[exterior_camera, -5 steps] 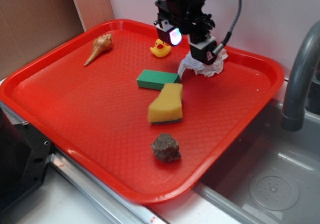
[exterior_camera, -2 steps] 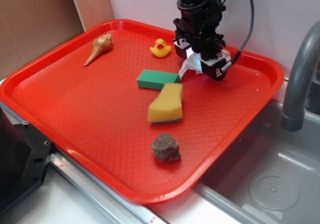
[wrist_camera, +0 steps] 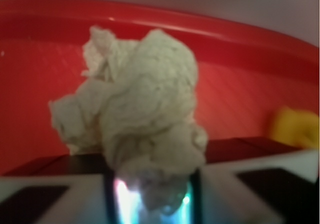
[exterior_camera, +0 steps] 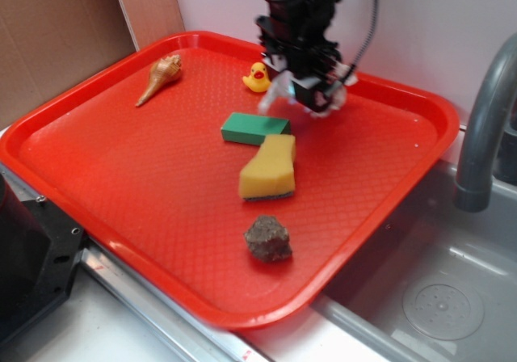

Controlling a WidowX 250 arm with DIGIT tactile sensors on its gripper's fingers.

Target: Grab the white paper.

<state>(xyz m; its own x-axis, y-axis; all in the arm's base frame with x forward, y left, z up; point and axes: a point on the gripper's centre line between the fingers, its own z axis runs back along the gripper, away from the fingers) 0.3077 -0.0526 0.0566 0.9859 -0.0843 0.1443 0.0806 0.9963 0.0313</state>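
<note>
Hand is closed on the white paper; wrist cam shows the wad pinched at its lower end between the fingers, bulk sticking out straight ahead. Ext. view: paper mostly hidden, at tray's 1 o'clock, prob. just off the surface. Next move: straight up.
</note>
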